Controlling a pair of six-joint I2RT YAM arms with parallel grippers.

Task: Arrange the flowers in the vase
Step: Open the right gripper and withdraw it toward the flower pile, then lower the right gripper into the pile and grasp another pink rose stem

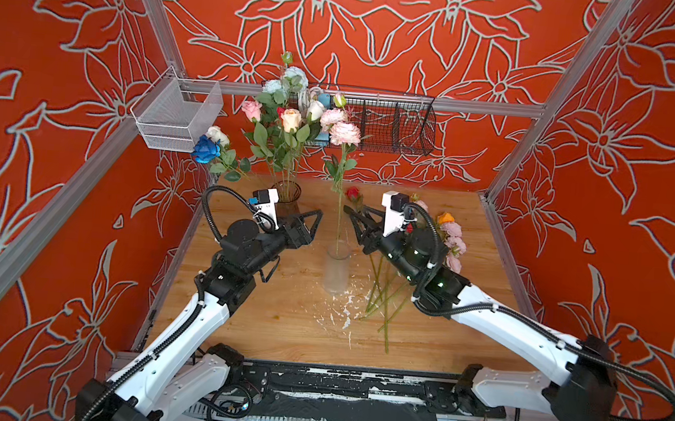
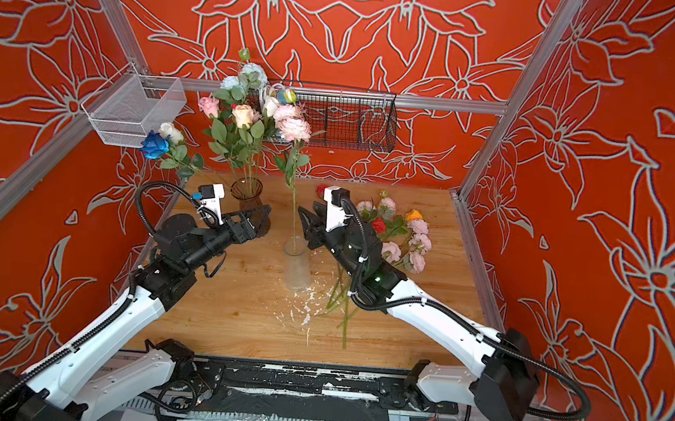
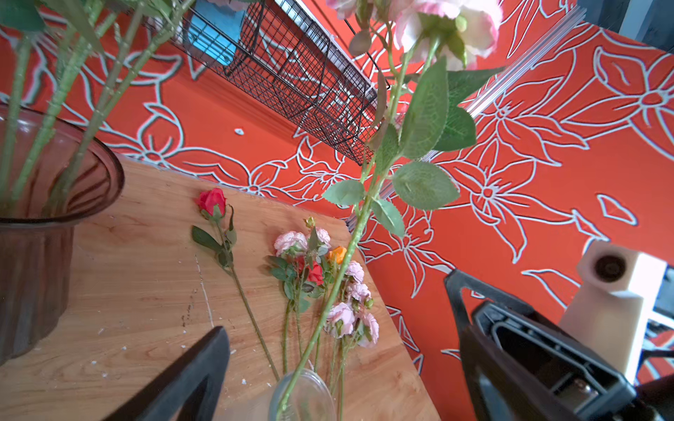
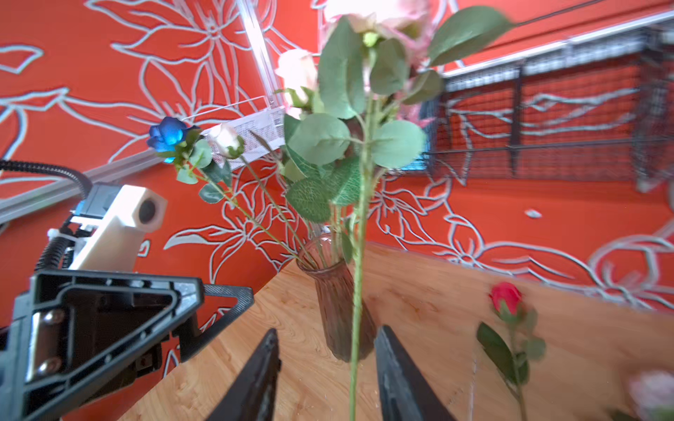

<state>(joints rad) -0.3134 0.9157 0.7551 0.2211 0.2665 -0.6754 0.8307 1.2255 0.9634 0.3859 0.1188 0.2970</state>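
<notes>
Right of the clear vase (image 1: pixel 336 272), loose flowers (image 1: pixel 451 229) are lying on the table (image 1: pixel 276 323). Just above that vase's mouth I am flanking the pink flower (image 1: pixel 344 134) standing in it: my left gripper (image 1: pixel 316 220) is gaping wide on the vase's left, while my right gripper (image 4: pixel 328 328) is level with its fingers (image 4: pixel 394 364) parted just right of the stem, not pinching it. Behind the vase a red rose (image 1: pixel 353 192) is lying flat, and farther back to its left a brown vase (image 1: pixel 287 196) is holding a full bunch (image 1: pixel 291 121).
</notes>
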